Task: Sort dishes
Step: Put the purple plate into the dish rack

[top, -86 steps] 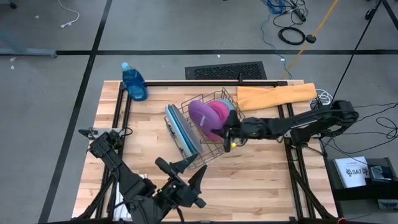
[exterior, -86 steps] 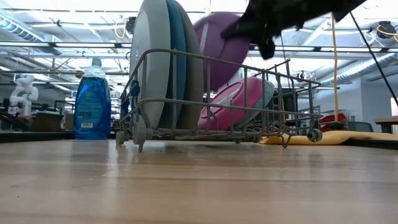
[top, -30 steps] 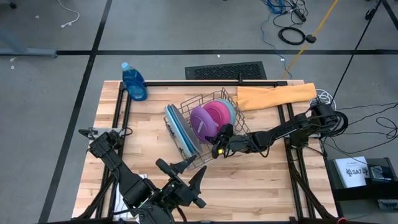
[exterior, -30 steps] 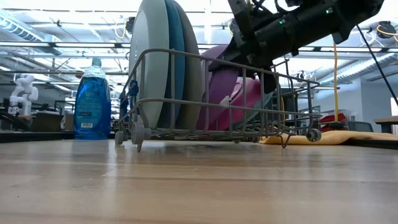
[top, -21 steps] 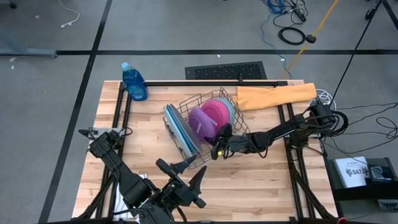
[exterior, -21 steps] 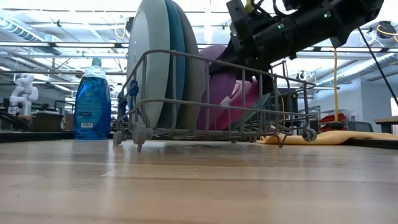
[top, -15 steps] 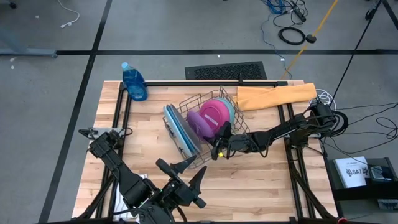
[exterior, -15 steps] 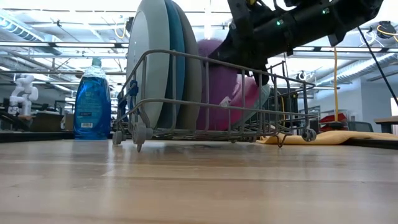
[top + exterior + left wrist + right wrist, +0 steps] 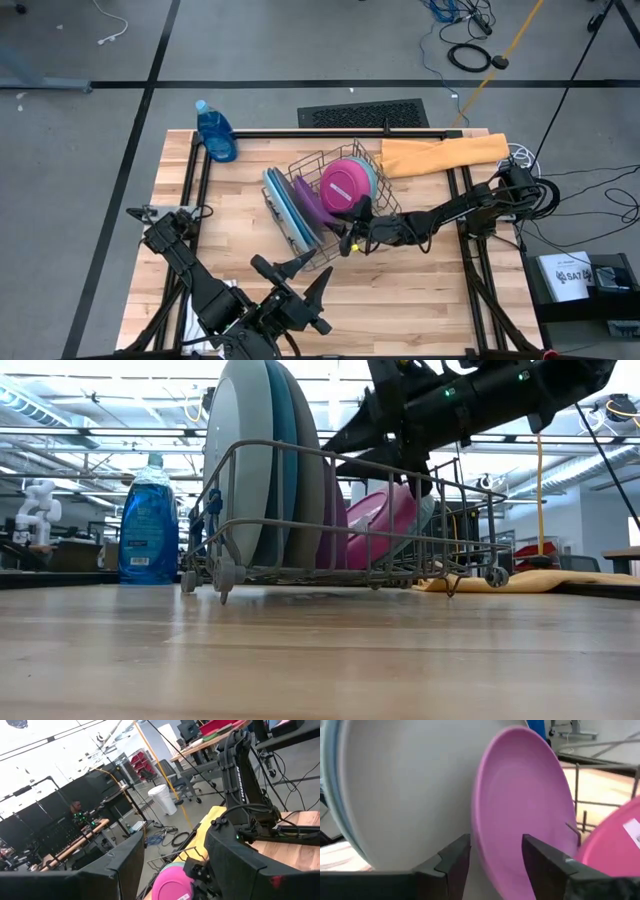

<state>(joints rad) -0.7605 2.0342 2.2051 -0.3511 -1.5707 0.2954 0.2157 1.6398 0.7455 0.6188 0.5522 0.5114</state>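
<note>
1. Over the wire rack (image 9: 330, 205) at the middle of the desk (image 9: 420, 290), the right tool (image 9: 352, 232) sat at the rack's near rim, its fingers spread with the purple plate (image 9: 520, 815) standing on edge between them, apparently not gripped.
2. That purple plate leaned upright against the large grey plate (image 9: 310, 490), which stood with the light blue plate (image 9: 236, 470) and dark blue plate (image 9: 278, 480) at one end of the rack.
3. Beside it, the magenta plate (image 9: 347, 184) lay tilted over the pale teal plate (image 9: 371, 178) at the rack's other end.
4. To finish this step well, I judged the right tool should back straight off without catching the plate's edge or the wires, since a nudge could tip the plate onto the magenta one.
5. Near the desk's front edge the left tool (image 9: 300, 270) waited, spread and empty.
6. A white label on the magenta plate and the label of the blue bottle (image 9: 215, 132) could not be read.
</note>
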